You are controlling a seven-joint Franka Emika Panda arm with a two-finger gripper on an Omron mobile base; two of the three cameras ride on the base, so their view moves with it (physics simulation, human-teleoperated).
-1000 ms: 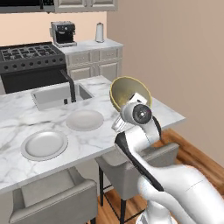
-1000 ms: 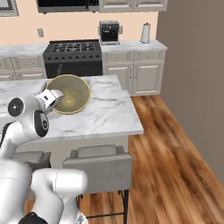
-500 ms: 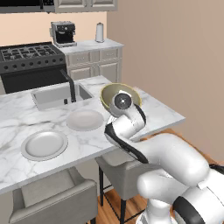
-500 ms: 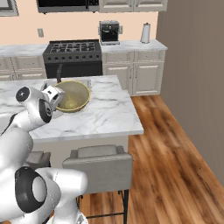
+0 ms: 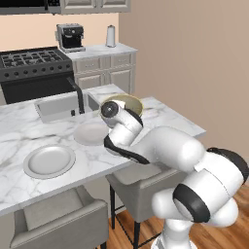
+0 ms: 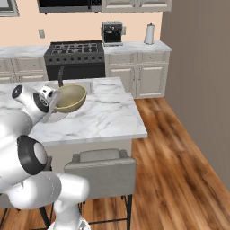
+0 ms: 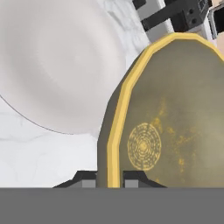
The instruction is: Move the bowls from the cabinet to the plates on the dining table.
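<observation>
Gripper (image 7: 109,177) pinches one bowl (image 7: 175,113) by its rim — apparently over one of two plates (image 5: 49,160).

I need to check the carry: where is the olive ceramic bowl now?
The olive ceramic bowl is held by its rim in the hand, above the marble table, beside the round white plate near the sink.
</observation>
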